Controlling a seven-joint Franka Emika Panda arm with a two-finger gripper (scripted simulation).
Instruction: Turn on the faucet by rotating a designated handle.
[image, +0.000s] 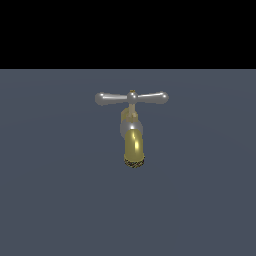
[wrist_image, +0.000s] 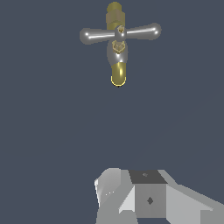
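The faucet (image: 133, 145) is a small brass-gold tap with a curved spout, a dark speckled tip and a silvery collar, standing on the dark grey floor. The handle (image: 131, 98) is a shiny silver crossbar with two rounded ends, lying level across a thin brass stem. In the wrist view the faucet (wrist_image: 118, 70) and the handle (wrist_image: 120, 33) show from above, well away from my gripper (wrist_image: 131, 192). Only pale grey and white parts of the gripper show at the picture's edge, and the gap between its fingers cannot be made out. The gripper is out of the exterior view.
A flat dark grey floor (image: 200, 200) lies all around the faucet. A black band fills the exterior view's top.
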